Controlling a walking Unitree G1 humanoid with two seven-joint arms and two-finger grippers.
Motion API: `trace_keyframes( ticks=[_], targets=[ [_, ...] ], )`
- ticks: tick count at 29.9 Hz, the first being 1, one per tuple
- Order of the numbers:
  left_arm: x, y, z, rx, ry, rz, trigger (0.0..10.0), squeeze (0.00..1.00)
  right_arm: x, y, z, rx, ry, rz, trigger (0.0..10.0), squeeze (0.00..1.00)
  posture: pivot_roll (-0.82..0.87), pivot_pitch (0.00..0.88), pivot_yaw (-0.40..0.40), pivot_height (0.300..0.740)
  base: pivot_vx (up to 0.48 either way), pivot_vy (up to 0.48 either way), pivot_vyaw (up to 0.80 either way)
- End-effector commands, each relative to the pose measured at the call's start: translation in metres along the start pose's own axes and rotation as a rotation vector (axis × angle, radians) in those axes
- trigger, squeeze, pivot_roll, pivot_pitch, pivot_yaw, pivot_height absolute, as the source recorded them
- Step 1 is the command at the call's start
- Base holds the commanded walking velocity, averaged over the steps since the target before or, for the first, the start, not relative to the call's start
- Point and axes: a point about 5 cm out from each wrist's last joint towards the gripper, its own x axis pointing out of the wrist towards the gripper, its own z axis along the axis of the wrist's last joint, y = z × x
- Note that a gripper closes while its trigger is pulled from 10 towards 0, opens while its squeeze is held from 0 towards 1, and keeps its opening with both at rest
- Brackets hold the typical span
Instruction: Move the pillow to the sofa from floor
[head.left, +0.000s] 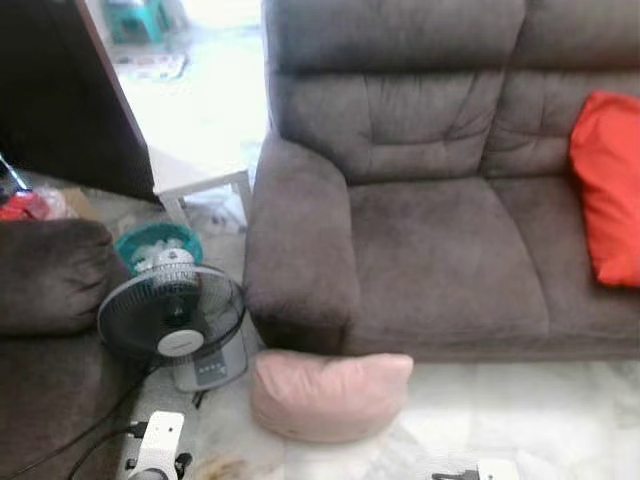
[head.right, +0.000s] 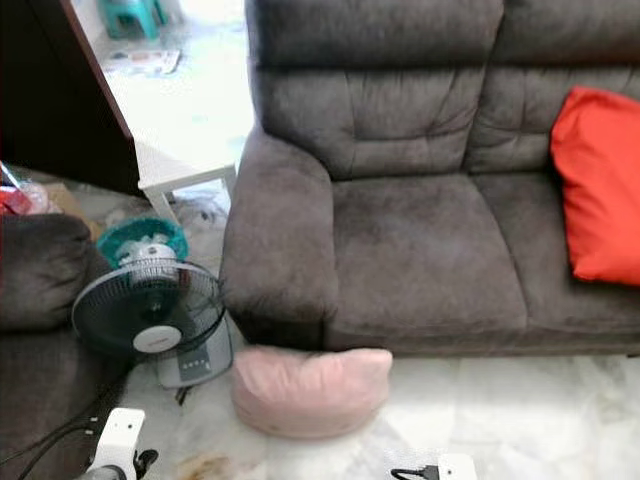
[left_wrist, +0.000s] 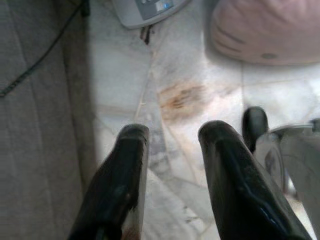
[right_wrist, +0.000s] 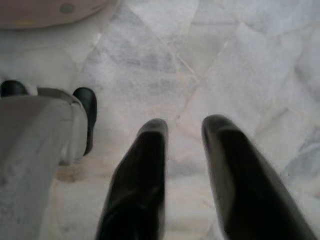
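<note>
A pale pink pillow (head.left: 330, 395) lies on the marble floor, against the front of the brown sofa (head.left: 440, 260) below its left armrest. Both arms hang low at the bottom edge of the eye views, the left arm (head.left: 158, 447) left of the pillow and the right arm (head.right: 440, 468) to its right. In the left wrist view my left gripper (left_wrist: 175, 132) is open above bare floor, with the pillow (left_wrist: 265, 30) some way beyond its fingertips. My right gripper (right_wrist: 186, 124) is also open over the tiles, with the pillow's edge (right_wrist: 45, 10) off to one side.
A standing fan (head.left: 172, 320) with a grey base and black cable sits on the floor just left of the pillow. A red cushion (head.left: 608, 190) leans at the sofa's right end. A second brown seat (head.left: 45, 280) is at the left, a white table (head.left: 195, 175) behind it.
</note>
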Motion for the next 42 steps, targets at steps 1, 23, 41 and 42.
trace_keyframes(
  ticks=[1, 23, 41, 42],
  targets=[
    [0.000, 0.003, -0.004, 0.025, 0.044, 0.008, 10.0, 0.00, -0.001, 0.004, -0.003, 0.026, 0.011, 0.012, 10.0, 0.00, 0.14, 0.090, 0.008, 0.740, 0.000, 0.000, 0.00],
    [0.001, -0.006, 0.001, -0.043, 0.016, -0.018, 10.0, 0.00, -0.001, 0.005, -0.002, 0.047, 0.007, 0.039, 10.0, 0.00, 0.13, 0.086, 0.001, 0.740, 0.000, 0.000, 0.00],
    [0.001, -0.004, 0.001, -0.027, 0.011, -0.014, 10.0, 0.00, -0.001, 0.006, -0.002, 0.046, 0.004, 0.054, 10.0, 0.00, 0.13, 0.079, 0.002, 0.740, 0.164, 0.000, 0.00],
    [0.001, -0.004, 0.001, -0.027, 0.011, -0.014, 10.0, 0.00, -0.001, 0.006, -0.002, 0.045, 0.004, 0.055, 10.0, 0.00, 0.13, 0.077, 0.002, 0.740, 0.322, 0.000, 0.00]
  ],
)
